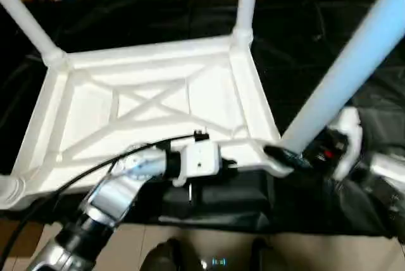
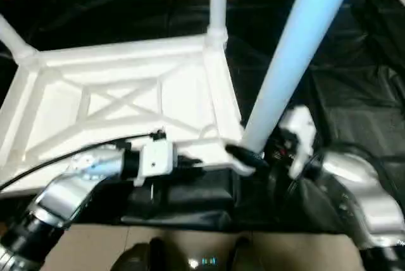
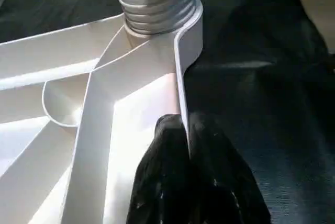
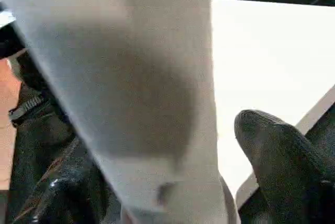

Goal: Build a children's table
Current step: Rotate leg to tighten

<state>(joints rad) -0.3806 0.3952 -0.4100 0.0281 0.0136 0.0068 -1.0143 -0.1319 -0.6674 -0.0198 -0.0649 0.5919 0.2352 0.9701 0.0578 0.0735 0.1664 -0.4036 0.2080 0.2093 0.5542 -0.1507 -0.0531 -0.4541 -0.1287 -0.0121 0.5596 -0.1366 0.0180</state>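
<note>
The children's table top lies upside down on black sheeting spread over a work table, its X-ribbed underside facing up, with legs already standing in its corner sockets. The near-right leg rises slanted from its socket, directly between the right gripper fingers, which stand apart on either side of the tube without visibly pinching it. The left gripper has its fingers together, clamped on the thin side wall of the top, just short of that same corner socket, whose threaded collar sits straight ahead of the fingertips.

The top looks like light, stiff moulded plastic (smooth and likely slippery), so the thin rim or a rib is the sensible place to pinch it. The legs are hollow-looking tapered tubes, light but long, best taken low near the socket where leverage is small. The leg's tilt suggests it is not yet seated.

No brand, label or legible writing shows anywhere.
</note>
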